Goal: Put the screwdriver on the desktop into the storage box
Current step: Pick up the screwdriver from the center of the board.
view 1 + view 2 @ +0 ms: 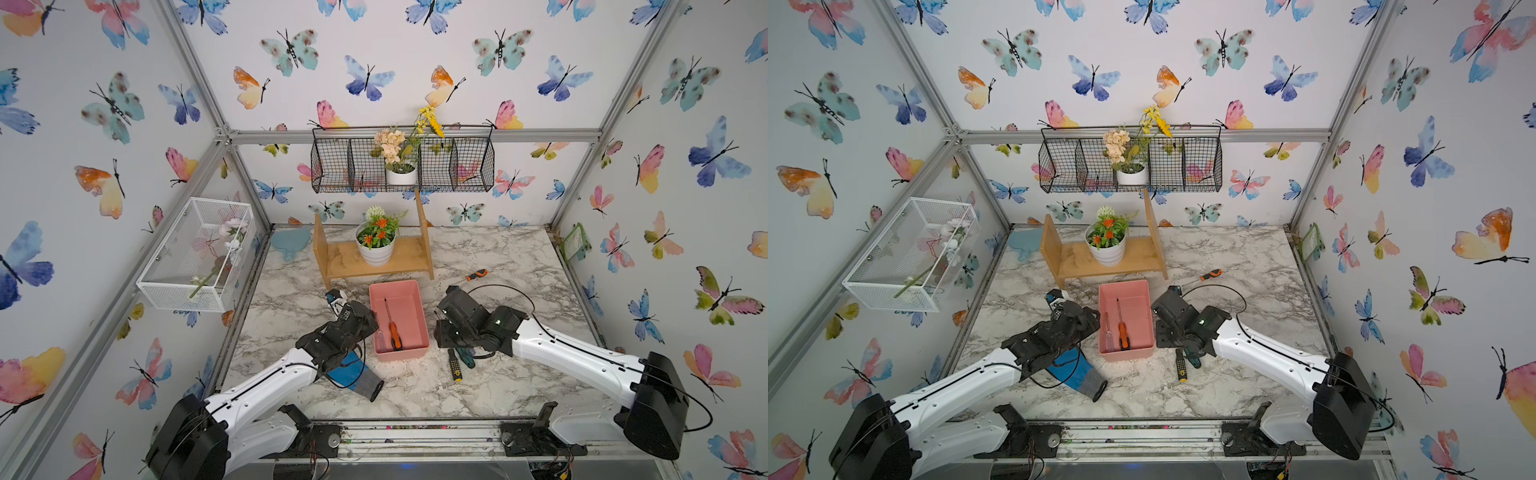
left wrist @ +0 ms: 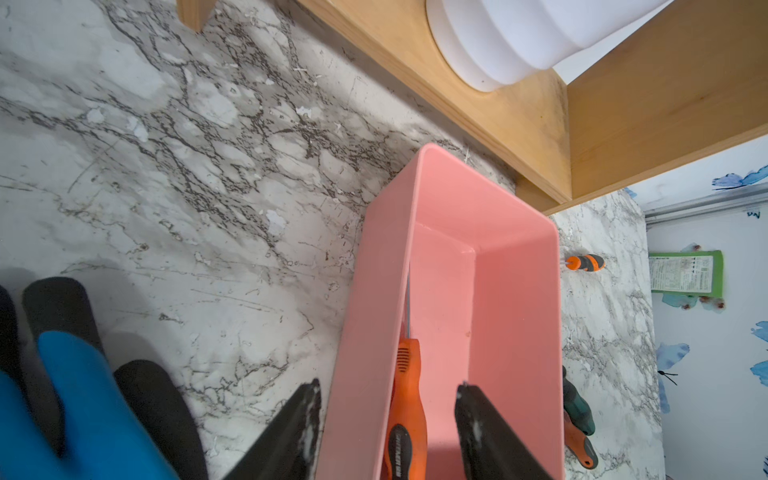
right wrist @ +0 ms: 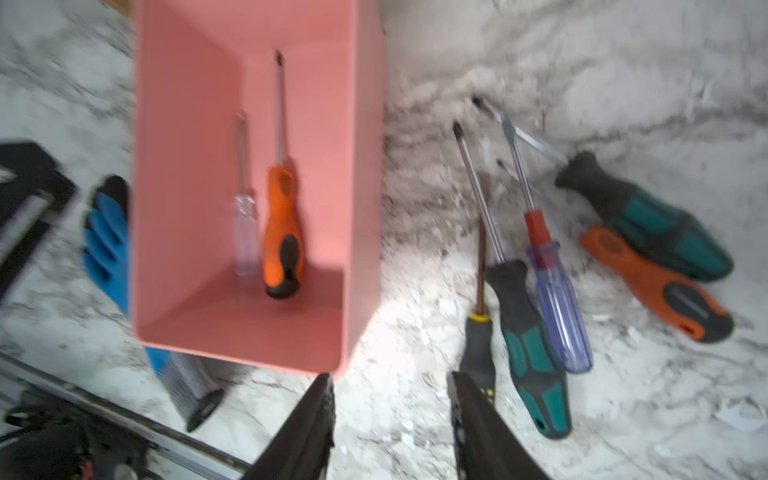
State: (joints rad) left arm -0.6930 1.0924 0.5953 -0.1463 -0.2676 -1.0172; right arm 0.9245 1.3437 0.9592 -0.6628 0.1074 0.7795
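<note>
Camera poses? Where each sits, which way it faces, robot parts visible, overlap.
Both top views: high behind the robot, looking down over the desktop; left arm and right arm show.
Left wrist: behind the left gripper, facing the wooden shelf; open fingers show.
Right wrist: behind the right gripper, facing loose screwdrivers; open fingers show.
All share the storage box.

Both top views are reading bright and even, light falling from overhead and soft shadows pooling on the white grey-veined marble desktop (image 1: 498, 266). The wide lens is splaying the silver aluminium frame rails (image 1: 195, 75) outward toward the corners. The left wrist view is staying crisp on the marble, with the blue and grey knitted glove (image 2: 83, 395) going soft up close. The right wrist view is smearing throughout: the salmon-pink plastic storage box (image 3: 187, 124) and the loose colour-handled screwdrivers (image 3: 528, 332) are blurring. White glare is blowing out the marble beside the box, and shadow is darkening its near end.
</note>
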